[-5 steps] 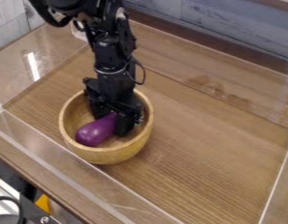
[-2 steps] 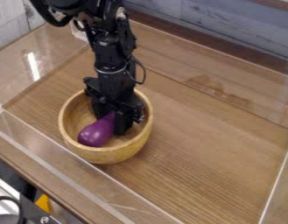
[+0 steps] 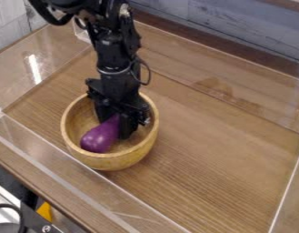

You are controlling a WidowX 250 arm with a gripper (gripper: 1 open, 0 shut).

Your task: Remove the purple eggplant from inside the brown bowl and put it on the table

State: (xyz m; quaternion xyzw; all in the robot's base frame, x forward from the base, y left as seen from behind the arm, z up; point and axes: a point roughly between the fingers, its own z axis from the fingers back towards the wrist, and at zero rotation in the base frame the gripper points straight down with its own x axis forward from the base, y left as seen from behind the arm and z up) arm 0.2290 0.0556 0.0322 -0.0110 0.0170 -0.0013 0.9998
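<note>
Little has moved since a second ago: your eggplant's fat end has shifted slightly rightward and its stem end slightly up inside the bowl as the jaws finished closing, and the arm has begun to rise slightly.

Starting with the biggest thing, your counter (image 3: 224,118) is bare wood-grain with clear walls along its edges, and the free space to set something down lies toward the right side and the far corner. The brown bowl (image 3: 127,157) sits near the counter's left front edge, close to the front wall. Your gripper (image 3: 116,116) points straight down into the bowl, jaws pressed in on the stem end of the purple eggplant (image 3: 99,137), whose fat end lies against the bowl's floor toward the left rim.

Watch the hold. You appear to be pinching the narrow end only, and the skin is glossy, so on the lift the heavy end may swing or slip free and drop back. If you drag sideways before clearing the thick rim, the eggplant could catch it and tip the bowl toward the wall.
</note>
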